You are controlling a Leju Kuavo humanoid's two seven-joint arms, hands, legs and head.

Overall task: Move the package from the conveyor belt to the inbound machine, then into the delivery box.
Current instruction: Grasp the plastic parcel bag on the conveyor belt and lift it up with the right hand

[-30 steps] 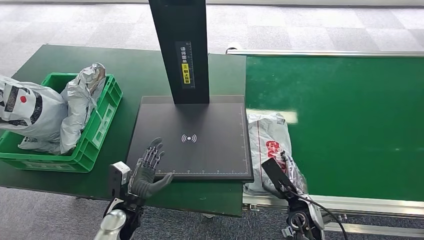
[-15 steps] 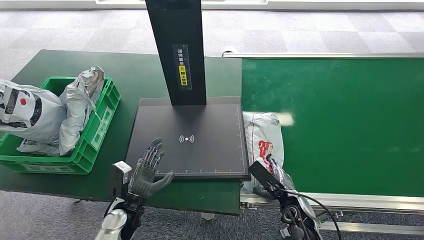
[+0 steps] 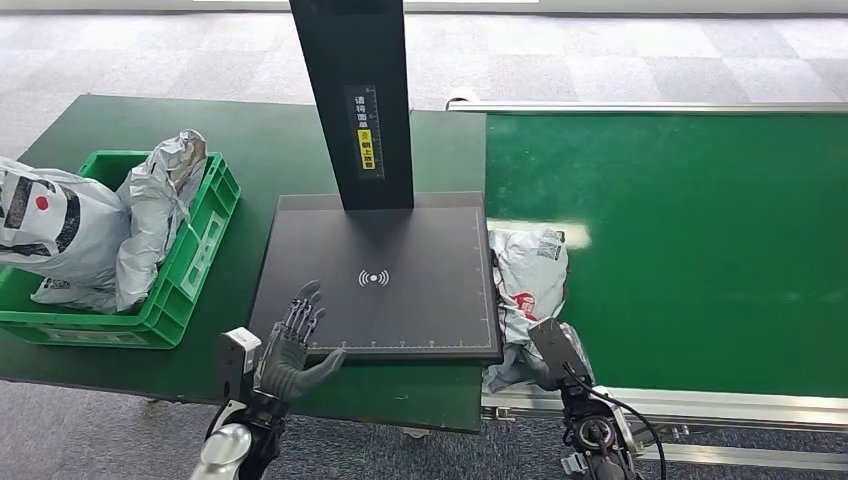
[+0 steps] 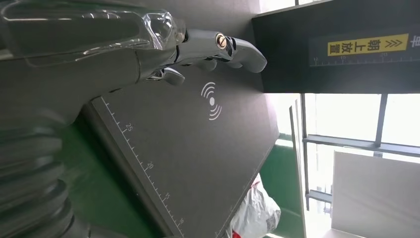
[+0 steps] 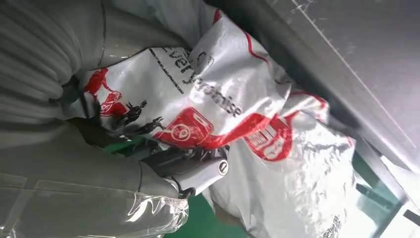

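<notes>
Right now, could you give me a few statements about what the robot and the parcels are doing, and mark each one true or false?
1. The white and red package lies on the green conveyor belt, against the edge of the black scanner plate. True.
2. The right hand has its fingers on that package. True.
3. The left hand holds a package. False: it holds nothing and sits with its fingers apart at the near edge of the plate.
4. The green crate is empty. False: silver and white bags lie in it.
5. A package lies on the plate. False: the plate is bare.
</notes>
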